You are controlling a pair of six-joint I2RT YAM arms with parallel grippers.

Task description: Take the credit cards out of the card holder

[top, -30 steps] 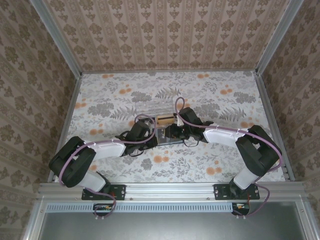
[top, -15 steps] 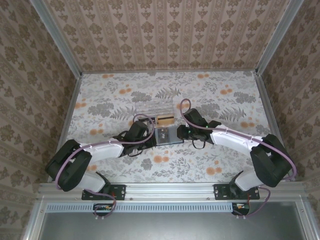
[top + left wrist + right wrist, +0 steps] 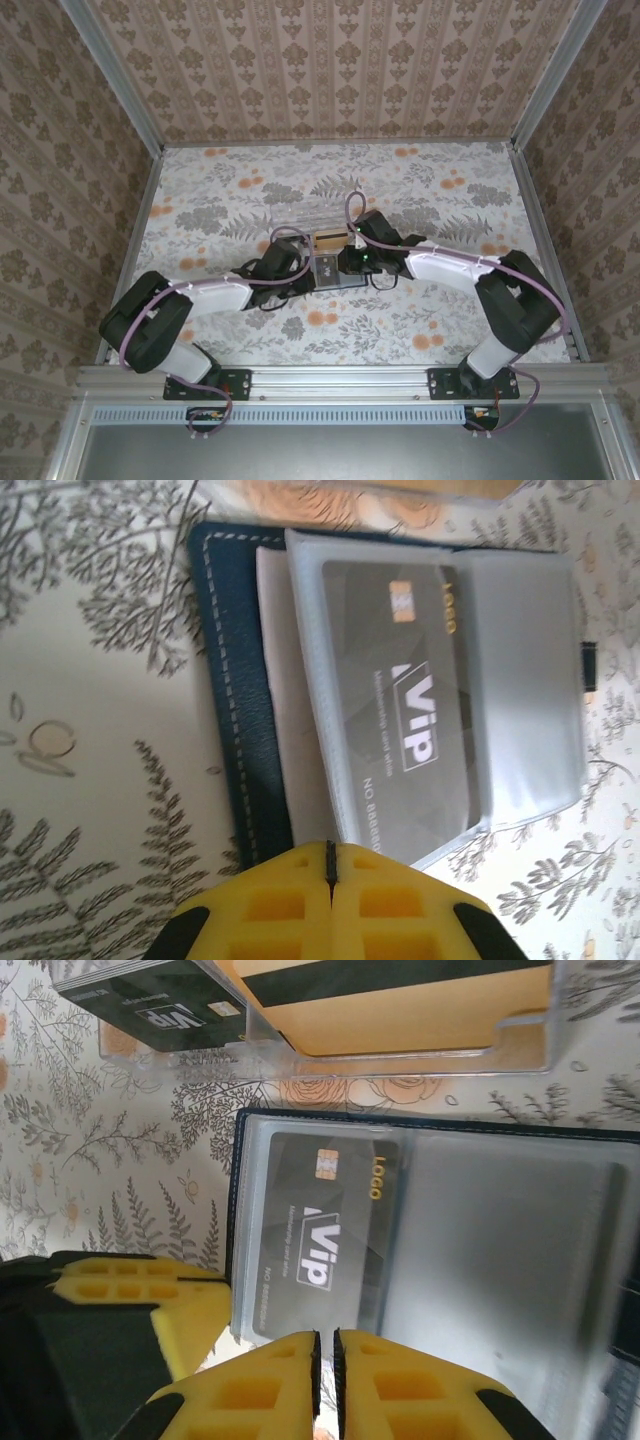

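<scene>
I count one holder [image 3: 327, 270], lying open on the table [image 3: 220, 210] between the arms. Cards: three. One grey card [image 3: 320, 1240] sits in the holder's clear sleeve. One orange card [image 3: 400, 1005] and one dark card [image 3: 160, 1005] lie in the single clear box [image 3: 520, 1038] just behind. Left gripper [image 3: 330, 865]: pads pressed together at the holder's edge. Right gripper [image 3: 325, 1360]: pads drawn to a thin slit at the sleeve's edge; I cannot tell if they pinch it.
</scene>
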